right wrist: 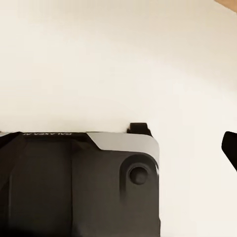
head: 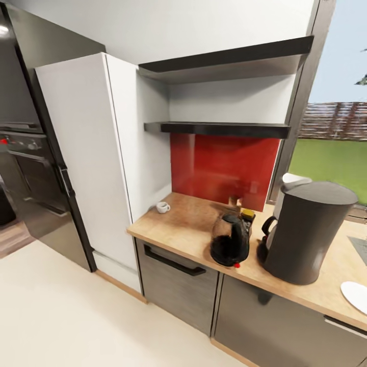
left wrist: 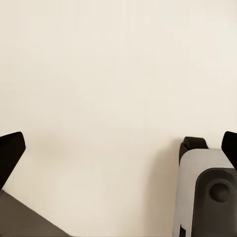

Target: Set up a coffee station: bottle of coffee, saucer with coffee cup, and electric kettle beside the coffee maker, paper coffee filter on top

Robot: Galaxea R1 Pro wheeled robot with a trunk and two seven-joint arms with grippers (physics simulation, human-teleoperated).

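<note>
On the worktop (head: 188, 224) we see the kettle (head: 230, 240) just left of the coffee maker (head: 306, 232), the small jar of coffee (head: 247, 216) behind the kettle, the cup (head: 162, 207) near the back left corner, and the saucer (head: 356, 296) at the right edge. Both shelves (head: 224, 129) look bare. The left gripper (left wrist: 118, 148) has its fingertips wide apart over pale floor (left wrist: 98, 74); the right gripper (right wrist: 229, 148) is wide open too.

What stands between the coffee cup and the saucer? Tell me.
The electric kettle and the coffee maker stand on the countertop, on the line from the coffee cup to the saucer.
</note>
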